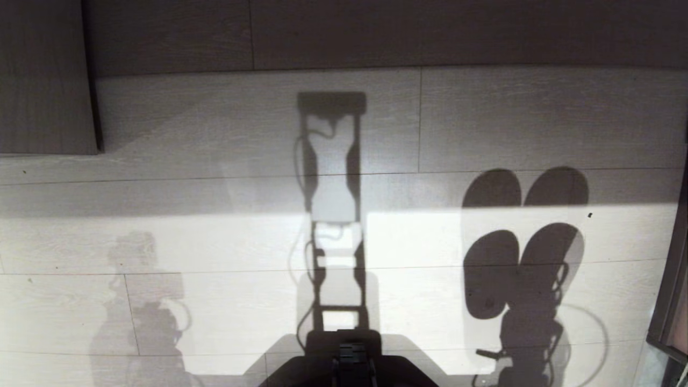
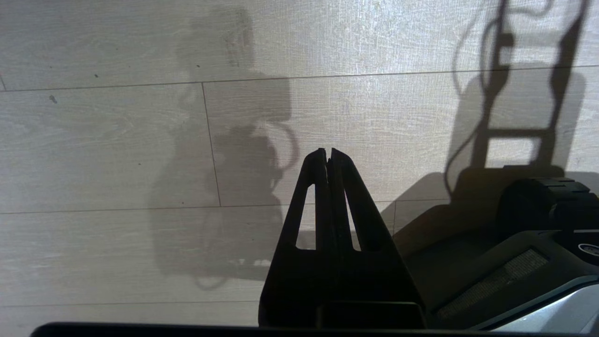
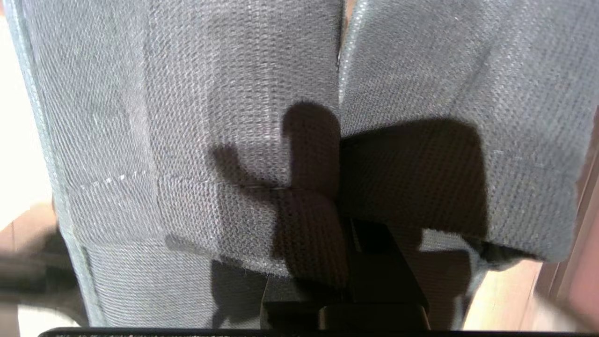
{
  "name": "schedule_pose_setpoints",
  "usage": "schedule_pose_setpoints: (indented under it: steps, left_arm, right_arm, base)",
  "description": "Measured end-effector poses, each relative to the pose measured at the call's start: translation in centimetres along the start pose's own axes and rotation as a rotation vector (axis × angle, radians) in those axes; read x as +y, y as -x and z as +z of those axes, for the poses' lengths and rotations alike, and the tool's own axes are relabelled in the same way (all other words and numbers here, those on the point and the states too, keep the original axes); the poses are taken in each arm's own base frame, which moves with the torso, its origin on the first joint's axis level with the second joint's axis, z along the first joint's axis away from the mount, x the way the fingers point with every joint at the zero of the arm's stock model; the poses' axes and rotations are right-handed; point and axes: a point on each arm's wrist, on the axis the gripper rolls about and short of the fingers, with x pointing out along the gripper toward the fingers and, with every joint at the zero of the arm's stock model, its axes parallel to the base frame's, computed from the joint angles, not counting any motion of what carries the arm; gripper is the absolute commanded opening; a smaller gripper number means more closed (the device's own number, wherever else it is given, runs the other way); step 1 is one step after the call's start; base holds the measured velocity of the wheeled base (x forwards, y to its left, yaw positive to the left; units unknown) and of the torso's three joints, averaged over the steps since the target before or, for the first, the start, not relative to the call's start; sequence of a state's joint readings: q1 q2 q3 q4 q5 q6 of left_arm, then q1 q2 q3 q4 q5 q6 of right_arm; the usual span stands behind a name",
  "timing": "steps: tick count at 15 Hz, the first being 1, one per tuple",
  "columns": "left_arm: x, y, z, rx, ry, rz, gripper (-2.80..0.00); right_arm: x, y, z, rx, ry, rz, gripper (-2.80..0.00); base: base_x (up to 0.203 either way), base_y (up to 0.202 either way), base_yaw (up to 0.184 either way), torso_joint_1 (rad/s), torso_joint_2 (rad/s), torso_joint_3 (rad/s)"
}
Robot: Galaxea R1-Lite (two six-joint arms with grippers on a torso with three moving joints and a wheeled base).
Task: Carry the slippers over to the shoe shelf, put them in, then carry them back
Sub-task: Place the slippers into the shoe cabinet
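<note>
The two dark grey woven slippers (image 3: 210, 117) fill the right wrist view, hanging side by side close to the camera. My right gripper (image 3: 344, 210) is shut on them where their broad straps meet, and its fingertips are buried in the fabric. In the head view neither the slippers nor the right gripper shows, only their shadows on the pale plank floor (image 1: 215, 242) at the right. My left gripper (image 2: 327, 152) hangs shut and empty over the floor beside the robot's base. The shoe shelf is out of view.
A dark wood-grain panel (image 1: 43, 75) stands at the far left, with a shaded band along the far edge of the floor. A dark frame (image 1: 669, 301) runs down the right edge. The robot's base (image 1: 349, 360) sits at the near middle.
</note>
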State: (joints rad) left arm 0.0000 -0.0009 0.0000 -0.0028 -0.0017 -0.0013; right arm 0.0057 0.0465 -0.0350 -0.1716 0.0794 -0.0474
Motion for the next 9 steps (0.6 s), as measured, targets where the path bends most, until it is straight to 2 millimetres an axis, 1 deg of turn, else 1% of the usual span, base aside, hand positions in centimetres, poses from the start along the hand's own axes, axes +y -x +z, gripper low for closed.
schedule_pose_setpoints:
  steps: [4,9]
  left_arm:
    - [0.0,0.0,0.0,0.000,0.000,0.000,-2.80]
    - [0.0,0.0,0.0,0.000,-0.001,0.000,-2.80]
  right_arm:
    - [0.1,0.3,-1.5,0.049,0.001,0.004,-2.80]
    - [0.1,0.4,-1.7,0.060,0.003,0.000,-2.80]
  base:
    - [0.000,0.000,0.000,0.000,0.00,0.000]
    - [0.000,0.000,0.000,0.000,0.00,0.000]
